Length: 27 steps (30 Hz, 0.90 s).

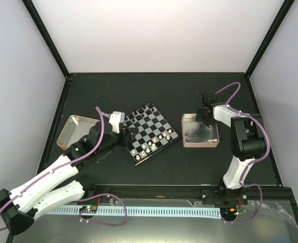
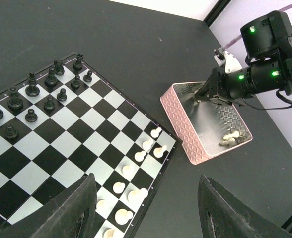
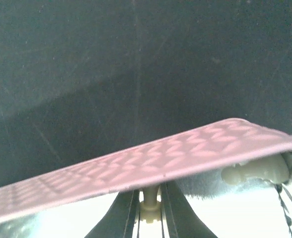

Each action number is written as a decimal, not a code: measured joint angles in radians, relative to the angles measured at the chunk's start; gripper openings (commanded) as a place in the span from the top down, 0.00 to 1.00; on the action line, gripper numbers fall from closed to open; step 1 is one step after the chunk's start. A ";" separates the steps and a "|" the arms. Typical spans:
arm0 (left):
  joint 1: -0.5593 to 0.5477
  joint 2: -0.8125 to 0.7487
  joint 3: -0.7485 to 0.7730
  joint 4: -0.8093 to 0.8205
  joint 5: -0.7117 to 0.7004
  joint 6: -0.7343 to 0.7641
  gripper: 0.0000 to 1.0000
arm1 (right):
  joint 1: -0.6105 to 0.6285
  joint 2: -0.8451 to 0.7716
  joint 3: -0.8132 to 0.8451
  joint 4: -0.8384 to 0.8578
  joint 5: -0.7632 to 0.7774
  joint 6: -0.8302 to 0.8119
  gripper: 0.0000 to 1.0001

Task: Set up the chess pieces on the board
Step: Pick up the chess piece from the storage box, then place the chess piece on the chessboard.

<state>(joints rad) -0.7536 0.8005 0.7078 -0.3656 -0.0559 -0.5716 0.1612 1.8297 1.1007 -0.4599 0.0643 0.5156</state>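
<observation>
Your board (image 2: 76, 144) is checkered black and pale grey-white, with cream pieces (image 2: 147, 145) and black pieces (image 2: 32, 85). Beside the board, your diamond-embossed tray (image 2: 178, 124) is pink, the tabletop (image 2: 136, 39) black.

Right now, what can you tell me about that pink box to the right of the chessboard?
The pink rectangular tray sits flat on the dark table, just clear of the chequered chessboard. Its outer walls carry a quilted diamond pattern; the inside looks shiny, like metal. A few cream-white chess pieces lie in one corner. The right hand reaches inside, shut on another cream piece.
</observation>
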 measured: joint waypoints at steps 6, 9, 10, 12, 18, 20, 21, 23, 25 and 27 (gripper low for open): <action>0.000 0.000 0.000 0.003 0.014 -0.016 0.39 | 0.000 -0.099 -0.062 -0.005 -0.047 -0.005 0.97; 0.001 0.003 0.000 0.021 0.026 -0.027 0.37 | 0.001 -0.213 -0.112 0.001 -0.114 -0.010 0.97; 0.002 0.006 0.000 0.029 0.032 -0.031 0.37 | 0.003 -0.249 -0.125 0.003 -0.139 -0.013 0.97; 0.003 0.016 0.000 0.042 0.044 -0.037 0.36 | 0.012 -0.330 -0.152 0.019 -0.206 -0.018 0.97; 0.008 0.049 0.002 0.072 0.064 -0.051 0.35 | 0.101 -0.448 -0.172 0.034 -0.380 -0.031 0.97; 0.011 0.056 0.002 0.083 0.068 -0.061 0.35 | 0.158 -0.457 -0.172 0.034 -0.425 -0.041 0.97; 0.013 0.060 0.002 0.087 0.074 -0.068 0.35 | 0.185 -0.458 -0.172 0.033 -0.446 -0.044 0.97; 0.020 0.068 0.003 0.092 0.087 -0.087 0.35 | 0.234 -0.458 -0.172 0.033 -0.476 -0.048 0.96; 0.027 0.078 0.004 0.096 0.099 -0.109 0.35 | 0.280 -0.457 -0.171 0.032 -0.500 -0.050 0.95; 0.035 0.088 0.004 0.098 0.111 -0.129 0.35 | 0.312 -0.446 -0.158 0.018 -0.508 -0.045 0.94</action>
<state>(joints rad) -0.7189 0.8883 0.7116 -0.2680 0.0547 -0.7006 0.4732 1.3838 0.9424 -0.4416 -0.4438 0.4702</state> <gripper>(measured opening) 0.648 0.089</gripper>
